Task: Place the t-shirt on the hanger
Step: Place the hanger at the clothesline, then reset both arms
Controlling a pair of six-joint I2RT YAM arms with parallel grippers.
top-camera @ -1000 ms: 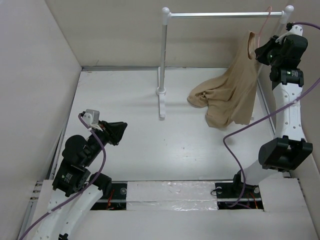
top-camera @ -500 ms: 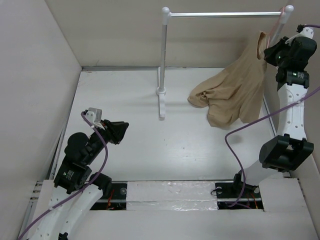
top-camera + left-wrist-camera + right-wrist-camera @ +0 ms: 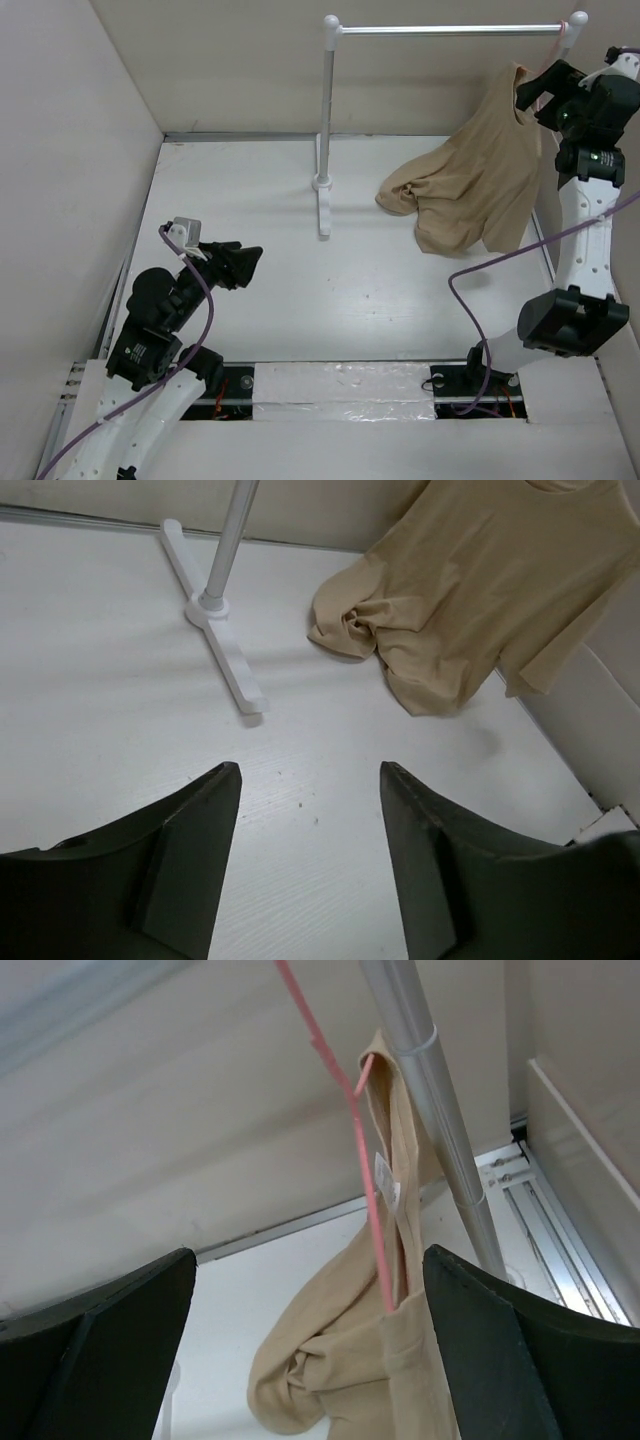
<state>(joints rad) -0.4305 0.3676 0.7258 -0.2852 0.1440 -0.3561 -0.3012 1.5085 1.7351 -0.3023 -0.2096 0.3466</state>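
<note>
The tan t-shirt (image 3: 480, 185) hangs from the pink wire hanger (image 3: 545, 75), whose hook is over the right end of the rack bar. The shirt's lower left part lies bunched on the table (image 3: 400, 195). My right gripper (image 3: 535, 88) is open right beside the shirt's neck. In the right wrist view the hanger (image 3: 368, 1180) and the t-shirt (image 3: 340, 1380) hang between its spread fingers (image 3: 120, 1330), untouched. My left gripper (image 3: 250, 266) is open high over the left of the table, holding nothing. The left wrist view shows the t-shirt (image 3: 470, 590) far beyond that gripper (image 3: 310, 767).
A white-and-metal rack stands at the back: bar (image 3: 450, 29), left post (image 3: 327, 120) on a white foot (image 3: 322, 210), right post (image 3: 430, 1090) close behind the hanger. Walls enclose the white table (image 3: 250, 200) on the left, back and right.
My right gripper carried the hanger and shirt rightward along the bar, then opened and let go. My left gripper opened from nearly shut; its arm barely moved.
</note>
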